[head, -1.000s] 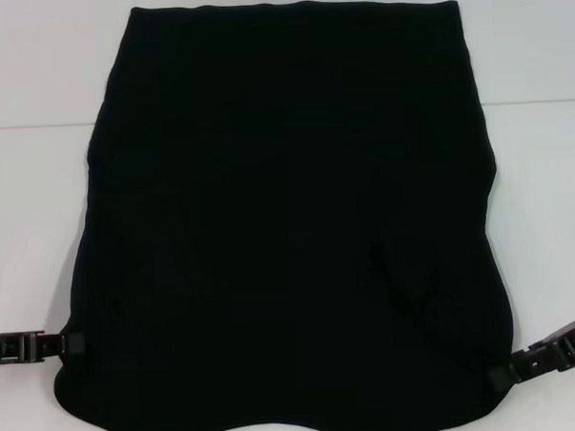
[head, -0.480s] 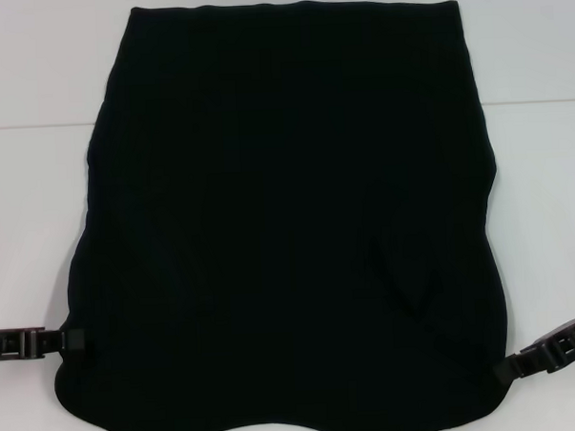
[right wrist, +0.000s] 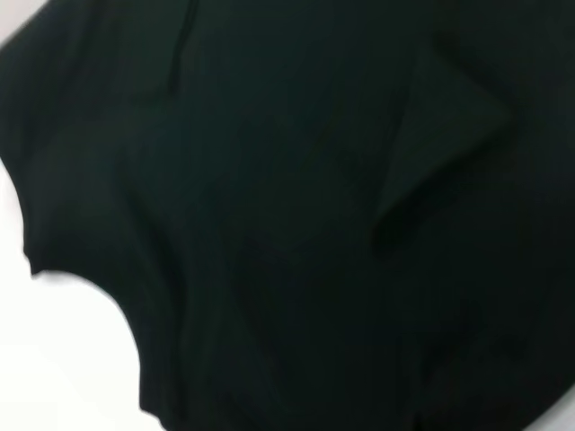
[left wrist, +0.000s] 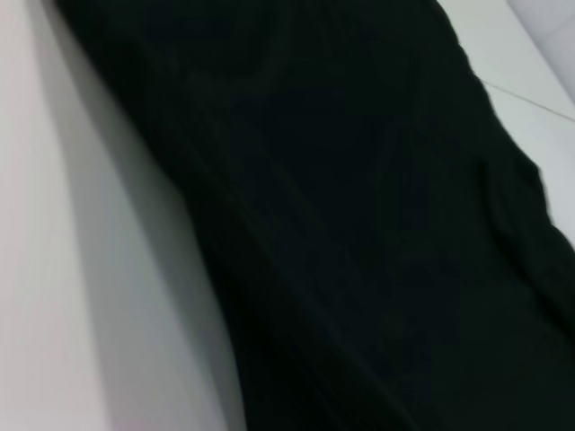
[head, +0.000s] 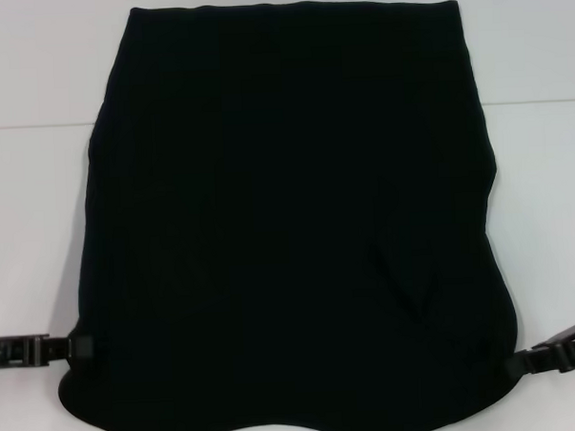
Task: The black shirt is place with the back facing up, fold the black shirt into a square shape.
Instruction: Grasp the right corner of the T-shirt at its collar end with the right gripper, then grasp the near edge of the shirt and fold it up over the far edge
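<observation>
The black shirt (head: 288,225) lies flat on the white table (head: 31,236) with its sides folded in, plain side up. A curved neckline edge is at the near middle, and a small crease sits at the lower right. My left gripper (head: 79,349) reaches in from the left and meets the shirt's near left edge. My right gripper (head: 518,366) reaches in from the right and meets the near right edge. Both tips merge with the black cloth. The shirt fills the left wrist view (left wrist: 359,224) and the right wrist view (right wrist: 287,224).
A seam line in the white table runs across behind the shirt (head: 35,126). Bare white tabletop lies on both sides of the shirt and beyond its far edge.
Both grippers have shifted slightly toward the near edge of the table. The right one has also drawn a little outward. The shirt's near right edge bulges out a bit more.
</observation>
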`<state>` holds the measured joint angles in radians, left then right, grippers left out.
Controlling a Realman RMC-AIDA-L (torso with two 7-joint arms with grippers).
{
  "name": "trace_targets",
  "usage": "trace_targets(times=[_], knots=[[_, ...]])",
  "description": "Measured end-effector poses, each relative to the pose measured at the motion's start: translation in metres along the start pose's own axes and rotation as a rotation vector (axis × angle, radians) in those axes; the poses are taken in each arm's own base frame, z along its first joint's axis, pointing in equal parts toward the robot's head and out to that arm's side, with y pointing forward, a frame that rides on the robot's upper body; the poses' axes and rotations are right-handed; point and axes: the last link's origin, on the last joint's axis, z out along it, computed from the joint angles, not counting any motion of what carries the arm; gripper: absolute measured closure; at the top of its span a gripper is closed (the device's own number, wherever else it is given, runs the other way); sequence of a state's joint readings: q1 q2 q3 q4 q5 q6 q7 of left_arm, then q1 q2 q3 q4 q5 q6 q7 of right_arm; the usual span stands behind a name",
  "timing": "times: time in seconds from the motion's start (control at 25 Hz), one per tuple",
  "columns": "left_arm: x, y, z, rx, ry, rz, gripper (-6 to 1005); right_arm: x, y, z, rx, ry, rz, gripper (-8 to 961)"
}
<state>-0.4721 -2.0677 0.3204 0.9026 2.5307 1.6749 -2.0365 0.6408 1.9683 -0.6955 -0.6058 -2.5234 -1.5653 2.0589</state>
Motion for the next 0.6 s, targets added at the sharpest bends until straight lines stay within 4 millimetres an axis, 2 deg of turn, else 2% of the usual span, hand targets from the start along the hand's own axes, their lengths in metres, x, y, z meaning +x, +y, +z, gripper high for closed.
trace_targets(times=[0.24,0.6], knots=[[-0.010,0.007,-0.004,-0.070,-0.010,-0.031,977,0.027,-0.015,-0.015,0.006,-0.096,0.044,900],[-0.031,0.024,-0.003,-0.228,-0.040,-0.063,977,0.072,-0.028,-0.051,0.000,-0.230,0.098,900]])
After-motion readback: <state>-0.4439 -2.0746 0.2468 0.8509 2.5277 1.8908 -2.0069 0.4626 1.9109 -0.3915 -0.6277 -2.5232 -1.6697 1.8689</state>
